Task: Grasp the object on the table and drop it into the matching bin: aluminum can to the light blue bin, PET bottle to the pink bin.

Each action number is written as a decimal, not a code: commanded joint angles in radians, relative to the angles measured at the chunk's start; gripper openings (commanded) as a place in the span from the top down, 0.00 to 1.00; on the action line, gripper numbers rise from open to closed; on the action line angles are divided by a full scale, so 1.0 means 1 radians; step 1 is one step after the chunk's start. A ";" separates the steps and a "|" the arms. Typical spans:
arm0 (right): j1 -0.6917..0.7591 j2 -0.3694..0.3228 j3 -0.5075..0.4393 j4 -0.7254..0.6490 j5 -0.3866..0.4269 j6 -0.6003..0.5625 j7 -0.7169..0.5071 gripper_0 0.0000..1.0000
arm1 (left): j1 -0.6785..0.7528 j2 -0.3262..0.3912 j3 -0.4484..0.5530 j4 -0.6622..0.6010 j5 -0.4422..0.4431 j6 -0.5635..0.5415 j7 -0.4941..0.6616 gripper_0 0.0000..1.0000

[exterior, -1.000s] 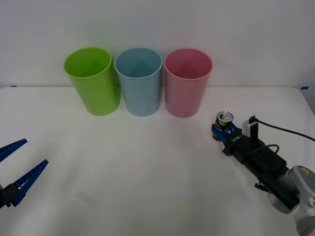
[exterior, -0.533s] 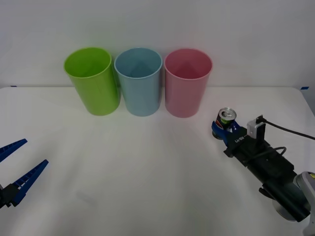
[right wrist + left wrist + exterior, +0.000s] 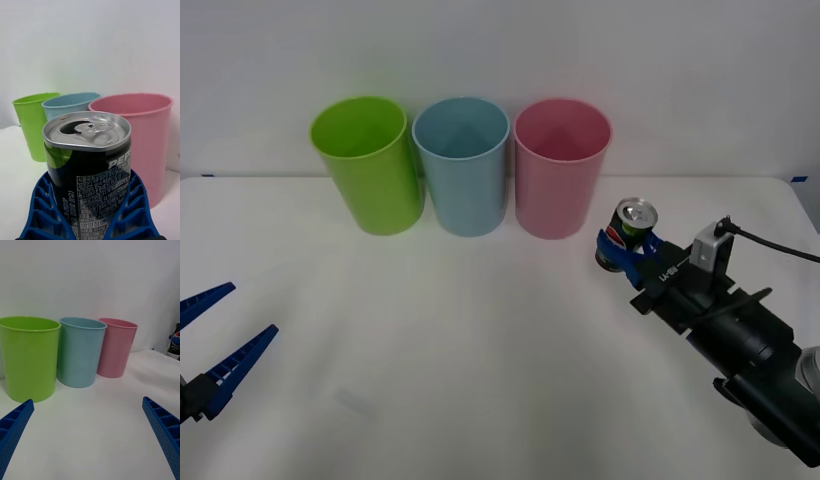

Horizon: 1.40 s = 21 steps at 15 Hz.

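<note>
Bins, tall pale blue plastic (image 3: 461,165) and pink plastic (image 3: 561,167), we see hollow; right gripper (image 3: 632,258) clenches small dark silver-topped aluminum can (image 3: 627,233); left gripper (image 3: 212,340) released.

Bins: three in a row at the desk (image 3: 480,330) back.
Can (image 3: 627,236): right of the pink bin (image 3: 561,166), clear of desk.

A small dark aluminium can (image 3: 627,236) has a plain silver top, a green patch at its shoulder, white lettering and fine white print on black, and a red-white-blue round logo. The ribbed fingers of the right gripper (image 3: 625,258) are bright blue, the arm behind them black. Three smooth plastic cup-shaped bins are unpatterned: lime green (image 3: 367,164), pale blue (image 3: 463,164), pink (image 3: 559,166). The flat tabletop (image 3: 480,340) is plain white. The left gripper (image 3: 210,345) is blue with a dotted texture.
</note>
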 commanded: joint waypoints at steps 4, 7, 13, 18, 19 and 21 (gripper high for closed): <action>-0.027 -0.036 0.019 -0.080 0.000 -0.004 -0.042 1.00 | 0.000 0.000 0.000 0.000 0.000 0.000 0.000 0.00; -0.084 -0.071 0.028 -0.080 0.002 -0.007 -0.063 1.00 | 0.000 0.000 0.000 0.000 0.000 0.000 0.000 0.00; -0.225 -0.122 0.062 -0.057 0.028 -0.015 -0.210 1.00 | 0.000 0.000 0.000 0.000 0.000 0.000 0.000 0.00; -0.432 -0.090 0.086 0.139 0.052 -0.053 -0.220 1.00 | 0.000 0.000 0.000 0.000 0.000 0.000 0.000 0.00; -0.474 -0.077 0.086 0.182 0.060 -0.062 -0.223 1.00 | 0.000 0.000 0.000 0.000 0.000 0.000 0.000 0.00; -0.583 -0.044 0.086 0.306 0.075 -0.098 -0.229 1.00 | 0.000 0.000 0.000 0.000 0.000 0.000 0.000 0.00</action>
